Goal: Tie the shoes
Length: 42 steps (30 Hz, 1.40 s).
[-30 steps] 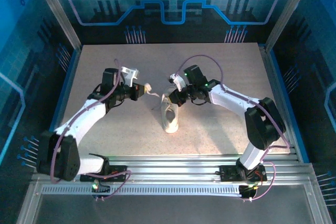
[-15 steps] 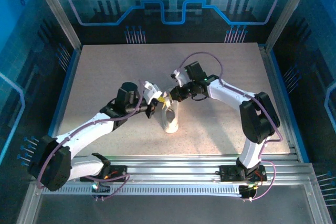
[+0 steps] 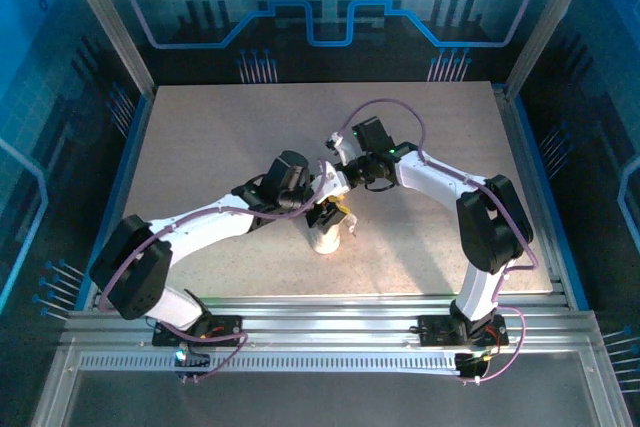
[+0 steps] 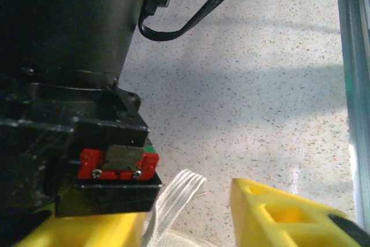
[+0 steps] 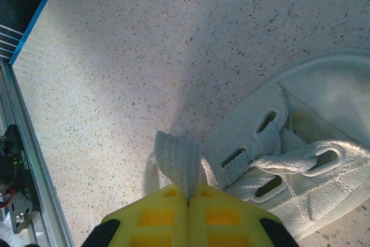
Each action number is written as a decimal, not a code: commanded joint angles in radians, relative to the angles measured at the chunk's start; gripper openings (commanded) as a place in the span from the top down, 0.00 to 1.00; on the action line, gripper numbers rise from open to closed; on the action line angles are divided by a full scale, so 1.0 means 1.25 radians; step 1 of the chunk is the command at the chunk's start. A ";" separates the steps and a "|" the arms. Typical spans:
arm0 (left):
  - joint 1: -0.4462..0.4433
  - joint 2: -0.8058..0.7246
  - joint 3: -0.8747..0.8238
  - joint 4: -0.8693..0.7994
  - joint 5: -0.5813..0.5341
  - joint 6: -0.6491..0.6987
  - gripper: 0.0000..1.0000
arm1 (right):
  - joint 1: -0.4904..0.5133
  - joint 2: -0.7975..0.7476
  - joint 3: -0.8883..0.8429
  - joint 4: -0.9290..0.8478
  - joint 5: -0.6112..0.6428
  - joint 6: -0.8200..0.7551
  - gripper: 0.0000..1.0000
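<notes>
The small white sneaker (image 3: 322,239) stands mid-table, toe toward the back of the table; in the right wrist view its eyelets and laces (image 5: 289,160) show at the right. My right gripper (image 3: 338,180) sits just behind the shoe, its yellow fingers (image 5: 188,198) shut on a folded bit of white lace (image 5: 178,160). My left gripper (image 3: 337,213) reaches over the shoe's top, right beside the right gripper. Its yellow fingers (image 4: 185,215) stand wide apart. A flat white lace end (image 4: 176,198) rises between them, gripped by neither. The right gripper's black body (image 4: 75,85) looms at the left.
Speckled tabletop (image 3: 220,137) lies all around the shoe. Blue-edged frame rails (image 4: 352,56) border the table's sides, and an aluminium rail (image 3: 330,317) runs along the near edge. Purple cables loop over both arms.
My left arm has swung from the left side of the table rightward to the shoe, ending with its gripper over it. The right gripper has barely shifted and keeps its lace.
</notes>
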 commanded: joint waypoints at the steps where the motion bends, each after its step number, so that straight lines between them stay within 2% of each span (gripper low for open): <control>1: 0.001 -0.038 0.024 -0.065 -0.018 0.026 0.50 | -0.005 -0.012 0.010 -0.005 -0.018 -0.023 1.00; 4: 0.018 -0.094 -0.002 -0.055 -0.047 0.003 0.44 | -0.005 -0.017 0.006 0.001 -0.019 -0.031 1.00; 7: 0.085 -0.150 -0.036 -0.020 -0.034 -0.085 0.43 | -0.003 -0.027 -0.001 0.018 -0.026 -0.034 1.00; 10: 0.180 -0.171 -0.076 0.019 -0.004 -0.197 0.46 | 0.003 -0.039 -0.009 0.030 -0.026 -0.044 1.00; 13: 0.241 -0.137 -0.090 0.027 0.038 -0.258 0.50 | 0.011 -0.048 -0.014 0.032 -0.021 -0.066 1.00; 19: 0.264 -0.049 -0.084 0.054 0.056 -0.336 0.58 | 0.019 -0.055 -0.016 0.024 -0.008 -0.079 1.00; 23: 0.264 -0.013 -0.080 0.073 0.076 -0.377 0.57 | 0.021 -0.058 -0.015 0.023 -0.001 -0.080 1.00; 29: 0.262 -0.026 -0.128 0.169 0.103 -0.323 0.55 | 0.029 -0.053 -0.004 0.004 0.010 -0.095 1.00; 32: 0.264 -0.024 -0.164 0.228 0.104 -0.284 0.51 | 0.031 -0.052 -0.004 0.002 0.011 -0.093 1.00; 36: 0.261 0.004 -0.166 0.248 0.195 -0.204 0.45 | 0.035 -0.053 -0.003 -0.005 0.011 -0.100 1.00; 42: 0.261 0.028 -0.145 0.235 0.199 -0.158 0.45 | 0.035 -0.058 -0.002 -0.017 0.009 -0.117 1.00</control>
